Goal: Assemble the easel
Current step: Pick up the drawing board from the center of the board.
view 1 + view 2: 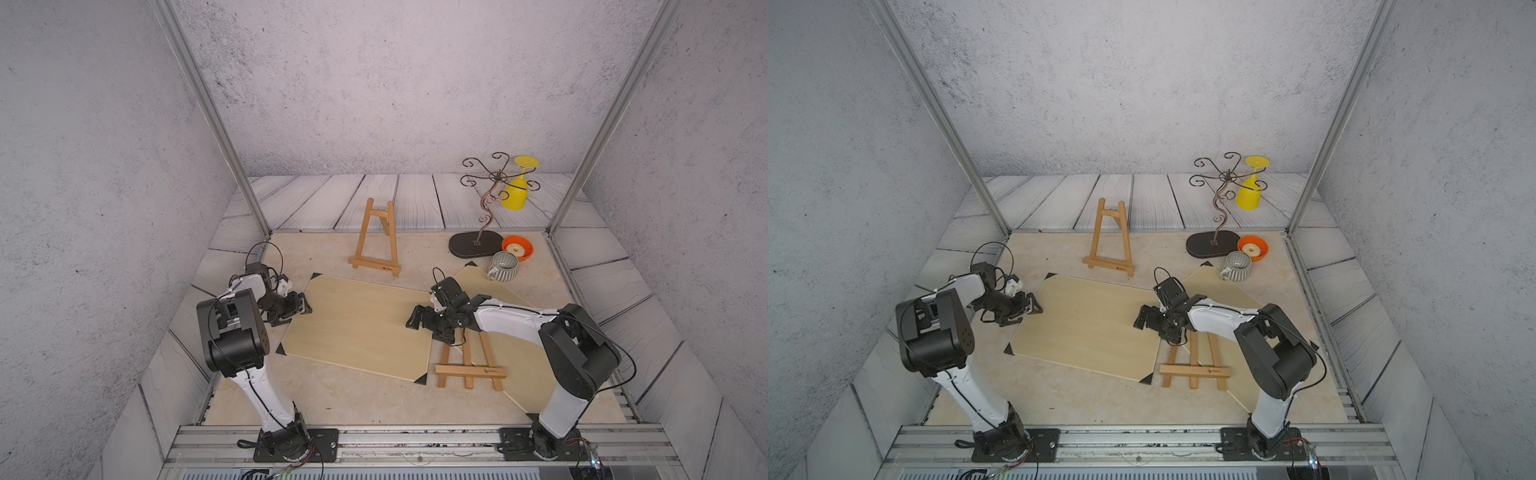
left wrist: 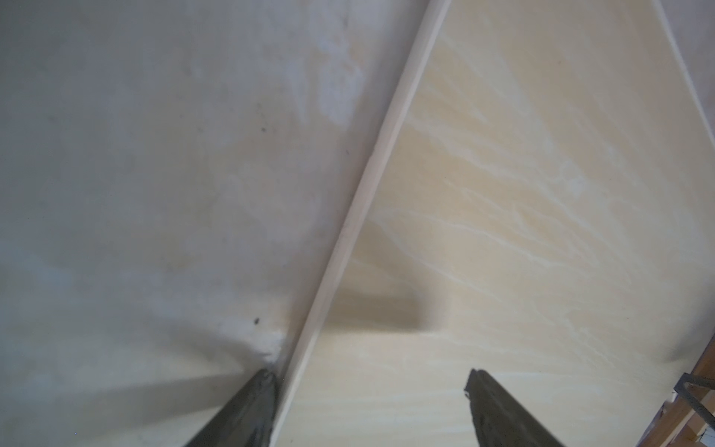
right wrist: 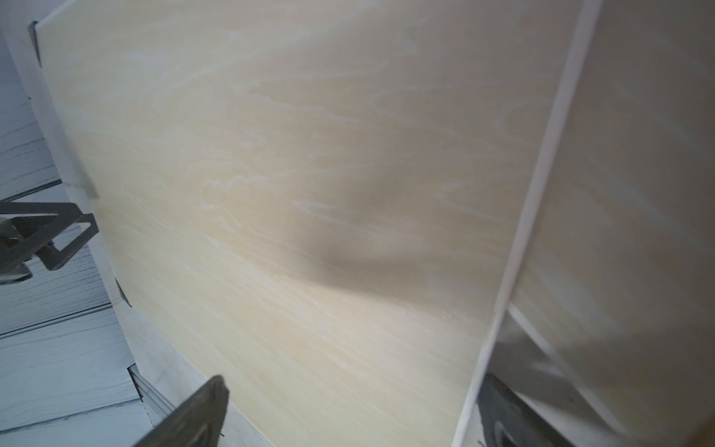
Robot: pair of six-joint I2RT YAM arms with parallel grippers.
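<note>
At the left edge of the wooden board (image 1: 357,324), the left gripper (image 1: 301,309) has its jaws well apart and holds nothing. Its wrist view shows one finger (image 2: 247,406) over the table (image 2: 135,193), just beside the edge, and the other over the board. At the opposite edge the right gripper (image 1: 415,319) is opened wide, also with nothing gripped. Whether any finger touches the wood I cannot tell.

The board lies between both arms, and its right edge rests over a second board (image 1: 473,278). On that second board, just beside the right gripper, lies a flat easel (image 1: 471,370). An upright easel (image 1: 376,266) stands behind the wooden board, apart from both grippers.

Far back on the right are a wire rack (image 1: 473,245) with a yellow glass (image 1: 515,195), an orange bowl (image 1: 528,252) and a striped mug (image 1: 503,266).
</note>
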